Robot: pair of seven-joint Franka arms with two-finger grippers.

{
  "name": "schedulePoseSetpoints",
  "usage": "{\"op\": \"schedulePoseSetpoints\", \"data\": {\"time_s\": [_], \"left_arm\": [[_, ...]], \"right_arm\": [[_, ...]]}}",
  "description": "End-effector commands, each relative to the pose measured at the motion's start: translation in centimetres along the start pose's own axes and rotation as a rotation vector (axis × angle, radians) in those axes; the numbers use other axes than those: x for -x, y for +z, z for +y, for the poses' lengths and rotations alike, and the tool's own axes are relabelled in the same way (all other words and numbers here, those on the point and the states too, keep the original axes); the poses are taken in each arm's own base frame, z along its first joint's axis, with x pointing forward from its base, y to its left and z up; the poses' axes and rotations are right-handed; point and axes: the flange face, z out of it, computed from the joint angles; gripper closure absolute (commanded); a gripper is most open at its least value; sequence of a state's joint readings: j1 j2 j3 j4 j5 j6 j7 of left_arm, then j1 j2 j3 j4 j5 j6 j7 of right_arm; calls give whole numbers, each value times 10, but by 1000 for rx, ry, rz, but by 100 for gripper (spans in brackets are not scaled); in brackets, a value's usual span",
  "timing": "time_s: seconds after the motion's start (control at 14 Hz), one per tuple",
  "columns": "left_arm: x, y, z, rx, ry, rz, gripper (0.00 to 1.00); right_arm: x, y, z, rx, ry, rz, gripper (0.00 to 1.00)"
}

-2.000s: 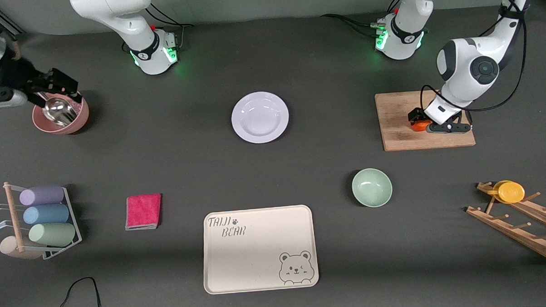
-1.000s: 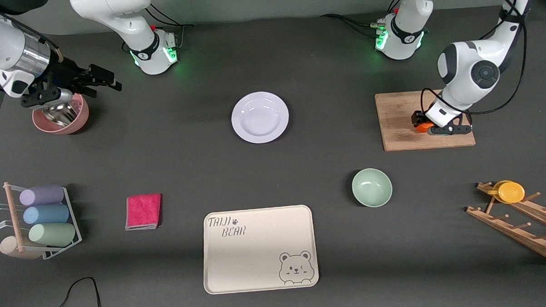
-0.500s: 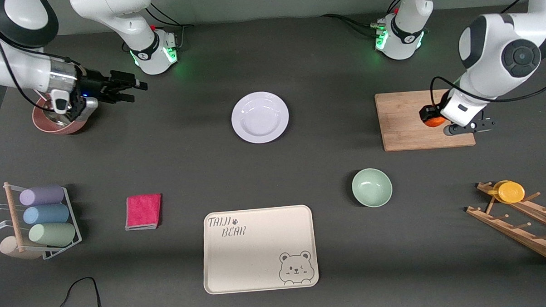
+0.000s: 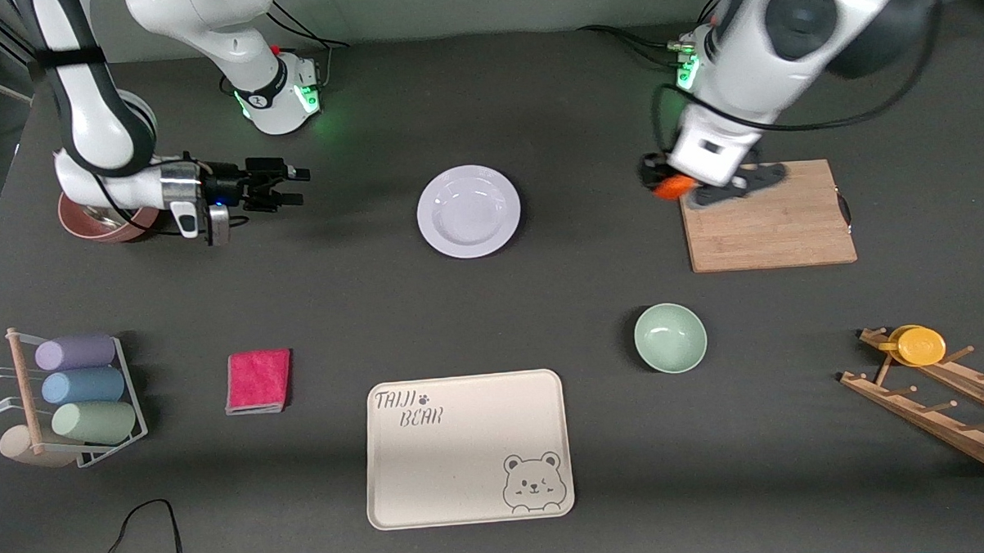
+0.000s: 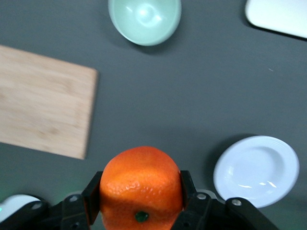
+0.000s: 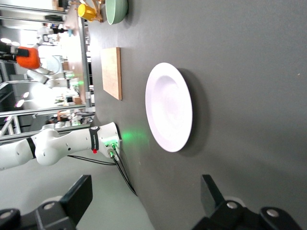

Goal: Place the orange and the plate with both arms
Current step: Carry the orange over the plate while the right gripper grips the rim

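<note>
Left end effector [image 4: 675,184] clamps orange [image 4: 667,188] over board edge [image 4: 686,220]; right end effector [image 4: 284,184] gapes empty.

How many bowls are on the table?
2. A green bowl sits nearer the front camera than the cutting board; a pink bowl sits at the right arm's end, partly hidden by that arm.

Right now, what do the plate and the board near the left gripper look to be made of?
The plate: glossy white, likely ceramic or melamine; highlights glint on its rim. The cutting board: pale, matte wood, possibly bamboo, with straight grain lines visible.
</note>
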State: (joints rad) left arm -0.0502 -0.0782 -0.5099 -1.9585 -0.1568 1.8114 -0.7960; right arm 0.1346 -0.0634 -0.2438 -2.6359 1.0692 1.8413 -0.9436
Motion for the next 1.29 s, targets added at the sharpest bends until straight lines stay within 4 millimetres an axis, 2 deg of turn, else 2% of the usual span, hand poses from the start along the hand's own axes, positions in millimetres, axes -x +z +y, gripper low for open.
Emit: {"op": "schedulePoseSetpoints", "data": {"time_s": [0.0,0.14,0.21,0.43,0.64,0.93,1.0,1.21], "left_arm": [[31,17,78,40,-35,-54,86],[65,49,124,75,-28,-56,86],[78,72,142,75,-30,-57,86],[111,135,182,70,-25,-36,86],[137,193,212,88,-21,-3,86],[137,259,242,50,-22,35,85],[138,272,246,40,-20,54,83],[146,296,251,35,1,82,82]], "right_arm": [[1,22,50,-79,-43,37,0],[8,43,79,-141,-38,67,0],[10,49,91,-147,-37,83,0],[10,57,109,-145,-16,86,0],[12,65,131,-142,-4,95,0],[11,71,134,-140,18,84,0],[11,71,134,-140,20,84,6],[11,71,137,-138,23,84,37]]}}
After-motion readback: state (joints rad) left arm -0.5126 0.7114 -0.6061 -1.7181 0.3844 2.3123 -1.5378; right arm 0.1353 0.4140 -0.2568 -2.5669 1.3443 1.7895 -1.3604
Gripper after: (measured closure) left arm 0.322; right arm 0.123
